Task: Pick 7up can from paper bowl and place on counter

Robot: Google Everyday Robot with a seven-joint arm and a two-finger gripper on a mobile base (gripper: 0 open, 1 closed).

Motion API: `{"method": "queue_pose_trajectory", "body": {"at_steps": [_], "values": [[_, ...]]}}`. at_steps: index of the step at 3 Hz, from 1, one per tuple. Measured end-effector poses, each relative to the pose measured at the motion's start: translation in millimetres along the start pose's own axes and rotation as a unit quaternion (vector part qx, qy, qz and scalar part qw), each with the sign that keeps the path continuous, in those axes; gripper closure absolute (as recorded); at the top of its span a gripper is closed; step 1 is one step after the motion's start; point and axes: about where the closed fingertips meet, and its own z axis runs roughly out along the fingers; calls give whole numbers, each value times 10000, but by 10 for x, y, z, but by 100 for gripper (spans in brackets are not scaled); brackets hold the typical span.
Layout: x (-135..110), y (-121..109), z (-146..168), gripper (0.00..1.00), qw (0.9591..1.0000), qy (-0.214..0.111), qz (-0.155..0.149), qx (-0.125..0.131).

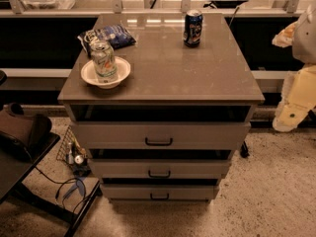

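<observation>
1. Camera view looks down on the counter (197, 73), the flat grey-brown top of a cabinet with three drawers (197, 135), each with a black handle.
2. Near the front left corner sits the paper bowl (89, 76), white and shallow, its rim close to the left edge.
3. Upright inside the bowl stands the 7up can (104, 60), pale and silvery with green and orange-red marks, its silver top facing up. Its base rests in the bowl's hollow, so it is not on the bare counter.
4. Just behind the bowl, toward the back left corner, lies a blue snack bag (109, 35), flat on the top; its front end is close to the can's upper part.
5. A dark blue can (193, 28) stands upright near the back edge, right of the middle, well apart from the bowl.
6. At the picture's right side hangs the robot's pale arm; the gripper (290, 116) is off the counter's right edge, low beside the front right corner and well apart from the 7up can.
7. It touches nothing on the counter and no object shows in it; whether it is open or closed, I cannot tell.
</observation>
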Motion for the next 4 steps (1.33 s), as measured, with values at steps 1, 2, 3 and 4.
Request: {"method": "queue_pose_trajectory", "body": {"at_steps": [1, 2, 3, 4], "values": [[0, 0, 0, 0, 10000, 0, 0, 0], [-115, -43, 14, 0, 9993, -368, 48, 38], [-597, -209, 374, 0, 9860, -1668, 36, -43], [-985, -342, 608, 0, 9582, -2862, 31, 41]]}}
